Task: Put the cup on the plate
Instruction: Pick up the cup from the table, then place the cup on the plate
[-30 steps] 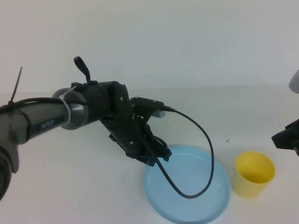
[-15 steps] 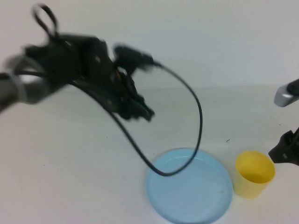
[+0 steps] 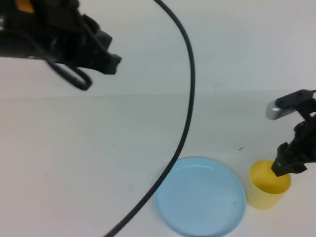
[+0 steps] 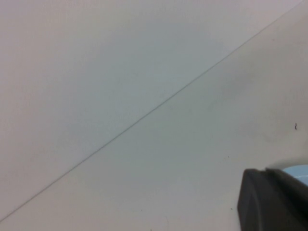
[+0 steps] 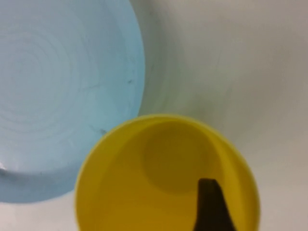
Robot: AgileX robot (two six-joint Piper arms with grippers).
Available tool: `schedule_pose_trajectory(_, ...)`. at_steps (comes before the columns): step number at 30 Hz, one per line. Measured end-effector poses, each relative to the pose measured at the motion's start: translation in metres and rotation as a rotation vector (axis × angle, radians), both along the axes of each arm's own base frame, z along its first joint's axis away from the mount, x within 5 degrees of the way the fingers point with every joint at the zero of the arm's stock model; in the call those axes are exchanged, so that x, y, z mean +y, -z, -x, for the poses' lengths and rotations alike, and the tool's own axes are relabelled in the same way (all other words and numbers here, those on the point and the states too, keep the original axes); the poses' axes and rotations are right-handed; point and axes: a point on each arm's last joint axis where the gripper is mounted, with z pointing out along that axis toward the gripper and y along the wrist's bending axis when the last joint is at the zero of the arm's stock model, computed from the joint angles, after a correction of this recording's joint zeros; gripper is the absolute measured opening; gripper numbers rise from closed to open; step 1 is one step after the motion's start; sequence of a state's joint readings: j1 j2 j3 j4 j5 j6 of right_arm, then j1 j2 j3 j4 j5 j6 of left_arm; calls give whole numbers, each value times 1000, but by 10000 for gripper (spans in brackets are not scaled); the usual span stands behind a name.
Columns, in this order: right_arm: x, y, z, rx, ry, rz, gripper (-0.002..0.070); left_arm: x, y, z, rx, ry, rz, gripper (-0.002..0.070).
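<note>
While cable [image 3: 186, 106] crosses plate [image 3: 199, 200], right pincer [image 3: 283, 165] over cup [image 3: 266, 189], left pincer [image 3: 106, 61] raised

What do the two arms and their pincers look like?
The left pincer is black and blocky, raised at upper left, trailing a long black cable. The right pincer is black, at the yellow cup, with a silver-grey part above.
</note>
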State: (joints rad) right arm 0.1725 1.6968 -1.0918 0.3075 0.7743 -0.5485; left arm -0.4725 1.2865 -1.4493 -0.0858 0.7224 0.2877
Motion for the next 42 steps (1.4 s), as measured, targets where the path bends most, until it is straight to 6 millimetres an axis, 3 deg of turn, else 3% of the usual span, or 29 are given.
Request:
schedule_pose_trajectory(2,4,7,-4,17,-22,17,388,5,-1,9,-36,6,1,1)
schedule_pose_trajectory(6,14,15,-14,34,-56,30,218,16,4,30,-79,5,9,1)
schedule_pose_trajectory(9,17,14,-20,44,-76,40,74,27,16,46,-118,-4,-19,1)
schedule_pose_trajectory(11,15,9,-22,44,-100,68,40,34,27,55,-141,-11,-51,1)
schedule_pose_trajectory(15,11,-12,-29,71,-90,131,31,50,54,74,-164,-55,-83,1)
schedule_pose_trajectory(20,17,-54,-33,33,-34,73,31,72,76,104,-239,-128,-68,1)
schedule_pose_trajectory(25,52,-84,-22,-28,-96,-4,31,100,92,127,-332,-250,-163,1)
schedule_pose_trajectory(29,100,-78,-7,-40,-202,-16,31,118,107,133,-348,-425,-151,1)
schedule_pose_trajectory(34,145,-51,1,-27,-266,-8,31,123,117,133,-378,-516,-59,1)
schedule_pose_trajectory(42,156,-9,-10,11,-250,86,31,122,117,132,-396,-500,-62,1)
